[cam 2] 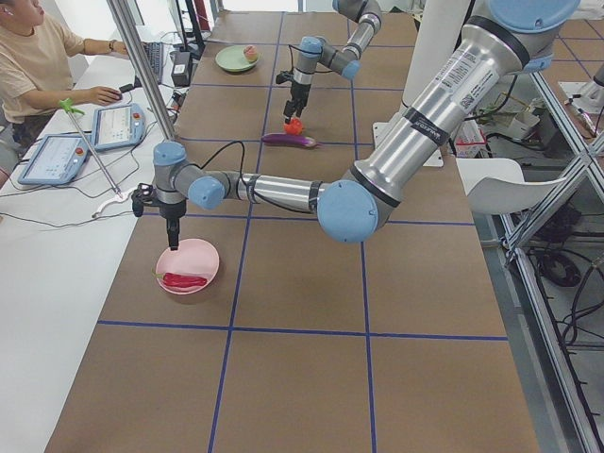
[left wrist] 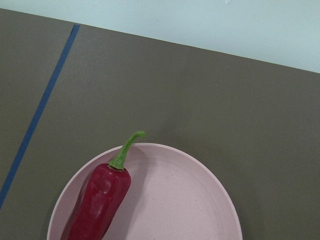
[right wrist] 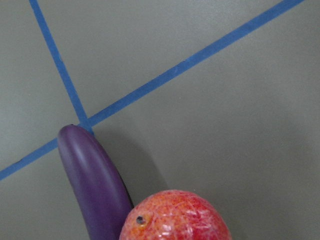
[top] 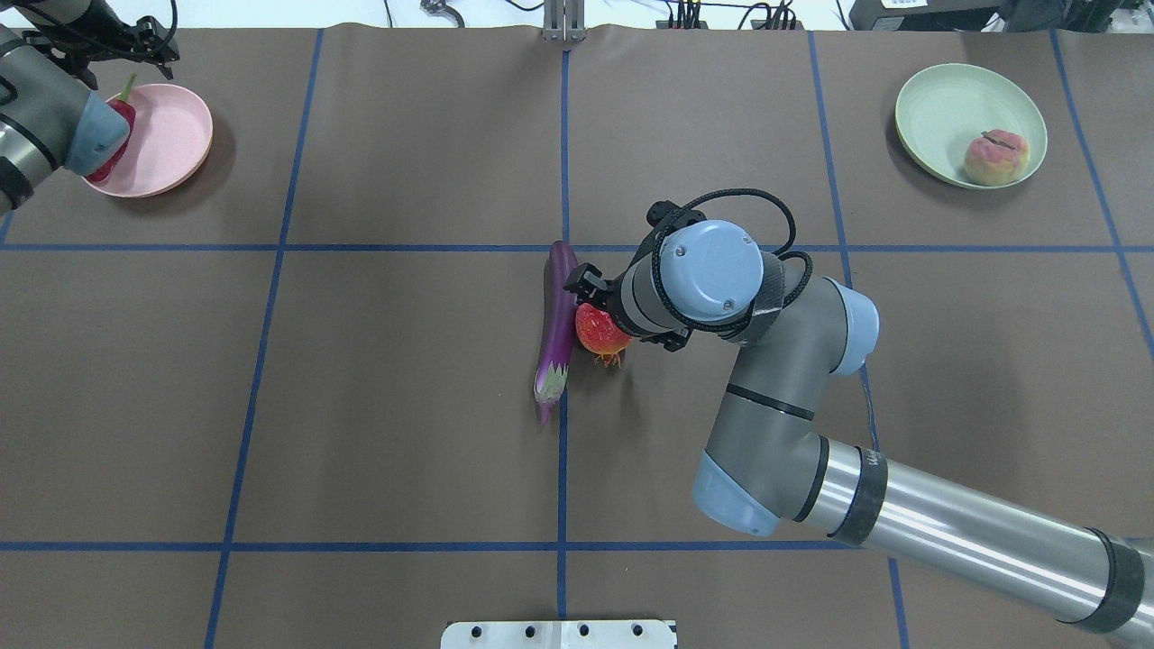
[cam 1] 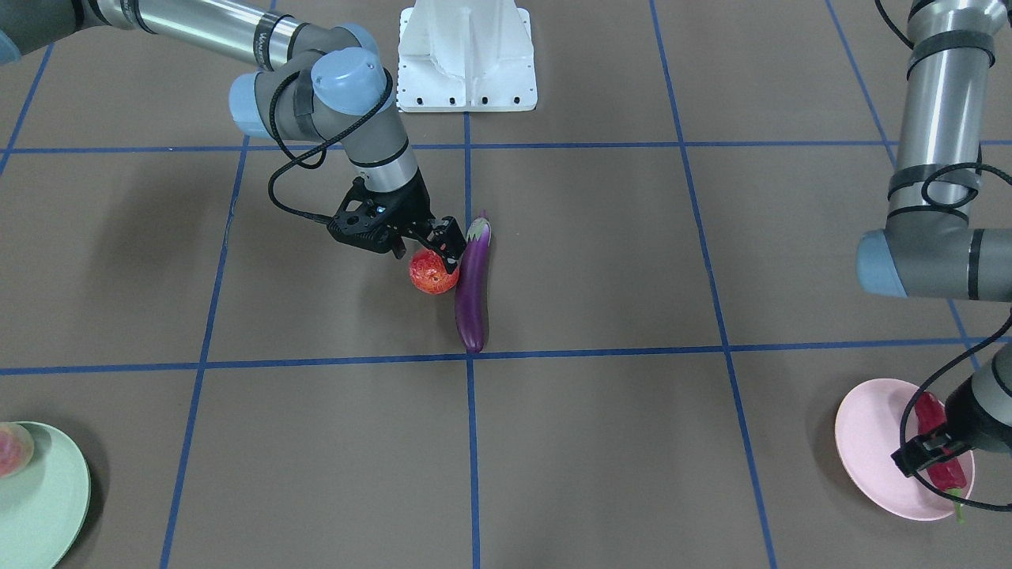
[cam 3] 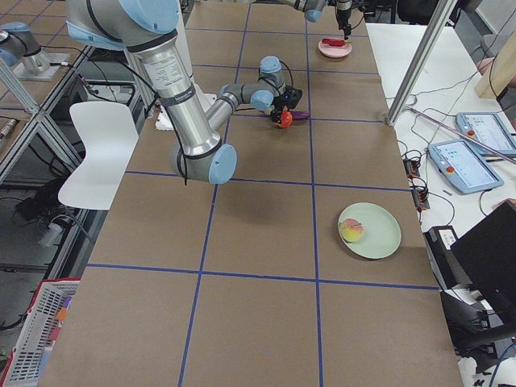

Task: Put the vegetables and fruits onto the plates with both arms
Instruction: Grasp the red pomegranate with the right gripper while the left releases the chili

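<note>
My right gripper (cam 1: 431, 259) is open just above the round red-orange pomegranate (cam 1: 429, 274) near the table's middle, not holding it. The purple eggplant (cam 1: 473, 292) lies right beside the fruit, touching or almost touching it; both also show in the right wrist view, the eggplant (right wrist: 92, 180) and the pomegranate (right wrist: 175, 217). My left gripper (cam 1: 925, 462) hangs open and empty just above the pink plate (cam 1: 866, 435). The red chili (left wrist: 100, 200) lies on that plate. The peach (top: 995, 157) sits on the mint green plate (top: 938, 108).
The white base block (cam 1: 466, 55) stands at the robot's edge of the table. Blue tape lines cross the brown tabletop. An operator (cam 2: 28, 57) sits at a side desk beyond the table's left end.
</note>
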